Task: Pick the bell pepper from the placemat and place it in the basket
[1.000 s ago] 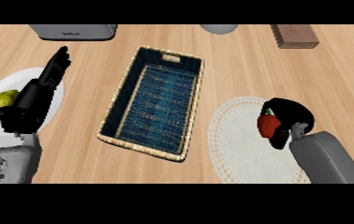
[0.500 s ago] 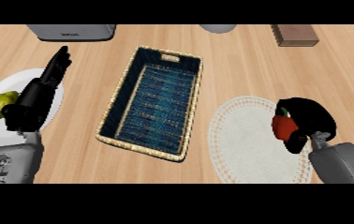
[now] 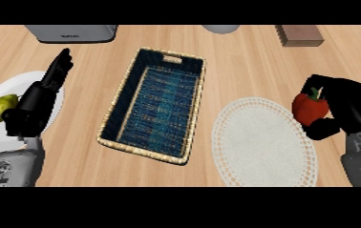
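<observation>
You see two black hands, left hand (image 3: 32, 110) and right hand (image 3: 342, 108), with slim jointed fingers (image 3: 58, 69), each on a smooth grey forearm (image 3: 17, 167).

View: one head view only, so no second view shares any of the scene.
Position: above the wooden counter (image 3: 239, 60), at the robot's head.
Direction: steeply downward and forward; the forearms enter from the lower edge.
Nearness: close enough that the basket (image 3: 116, 131) and the placemat (image 3: 264, 146) fill the middle.
Far edge: a grey appliance (image 3: 70, 32), a grey round object (image 3: 220, 29) and a brown block (image 3: 300, 35) are cropped at the top.
Sides: left hand (image 3: 38, 103) at the left edge, right hand (image 3: 338, 108) at the right edge, unmirrored.
</observation>
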